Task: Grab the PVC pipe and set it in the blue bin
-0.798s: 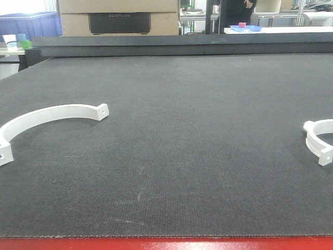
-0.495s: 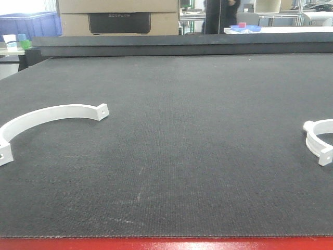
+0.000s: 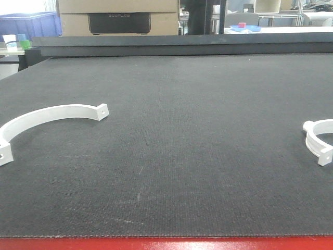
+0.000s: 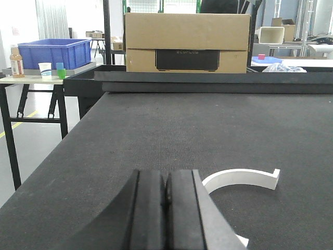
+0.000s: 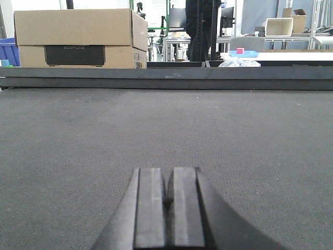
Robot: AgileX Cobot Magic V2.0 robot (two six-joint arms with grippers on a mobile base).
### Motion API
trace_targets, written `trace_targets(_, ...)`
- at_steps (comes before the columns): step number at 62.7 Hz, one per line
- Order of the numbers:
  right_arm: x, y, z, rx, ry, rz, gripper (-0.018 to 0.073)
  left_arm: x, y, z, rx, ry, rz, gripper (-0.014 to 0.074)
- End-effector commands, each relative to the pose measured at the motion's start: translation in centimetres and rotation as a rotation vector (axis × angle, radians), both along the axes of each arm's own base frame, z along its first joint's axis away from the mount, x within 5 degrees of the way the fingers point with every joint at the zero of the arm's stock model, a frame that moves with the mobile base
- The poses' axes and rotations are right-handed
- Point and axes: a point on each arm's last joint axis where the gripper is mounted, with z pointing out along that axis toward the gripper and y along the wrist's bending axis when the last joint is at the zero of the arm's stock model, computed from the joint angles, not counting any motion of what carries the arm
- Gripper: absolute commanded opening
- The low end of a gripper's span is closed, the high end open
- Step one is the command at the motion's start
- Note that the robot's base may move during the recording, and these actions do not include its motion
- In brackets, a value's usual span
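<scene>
Two white PVC parts flat on the black mat (image 3: 197, 156), well apart: large half-ring (image 3: 52, 112) near the left edge, small half-ring (image 3: 311, 139) at the right edge, partly cut off by the frame. Seen from the left wrist, left gripper (image 4: 165, 182) with pads pressed together, holding nothing; large half-ring (image 4: 239, 177) just ahead and to its right, not touching. Seen from the right wrist, right gripper (image 5: 167, 179) likewise closed tight and empty, only mat directly in front. Blue bin (image 4: 51, 53) up on a side table (image 4: 31, 79) beyond the mat's far left corner, well apart from both parts. Cardboard box (image 3: 118, 15) behind the mat's far end
</scene>
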Motion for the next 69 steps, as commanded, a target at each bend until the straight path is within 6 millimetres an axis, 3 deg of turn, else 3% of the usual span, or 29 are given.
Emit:
trace_targets(1,0.0,0.0,0.1,-0.005,-0.012,-0.007,-0.0162,-0.1,0.0,0.2,0.001,-0.023,0.004,-0.0111)
trace_targets(14,0.0,0.0,0.2,-0.005,-0.030,-0.007,-0.0162,-0.1,0.0,0.6,-0.011,-0.065,0.005,-0.0111)
trace_targets(33,-0.5,-0.1,2.5,-0.010,-0.285,-0.012,-0.0162,-0.3,0.3,1.8,-0.123,-0.183,0.012,-0.0111)
trace_targets(51,-1.9,0.0,9.2,-0.010,-0.310,-0.009,-0.0162,-1.3,0.1,9.4,-0.118,-0.271,-0.005,-0.0111)
trace_targets(64,0.5,0.0,12.7,-0.007,-0.001,-0.004,-0.0162,1.5,-0.2,14.0,-0.112,-0.042,-0.025,-0.0111)
trace_targets(69,1.8,0.0,14.0,-0.006,0.118,-0.002,-0.0162,2.8,-0.3,14.9,-0.109,0.077,-0.034,-0.0111)
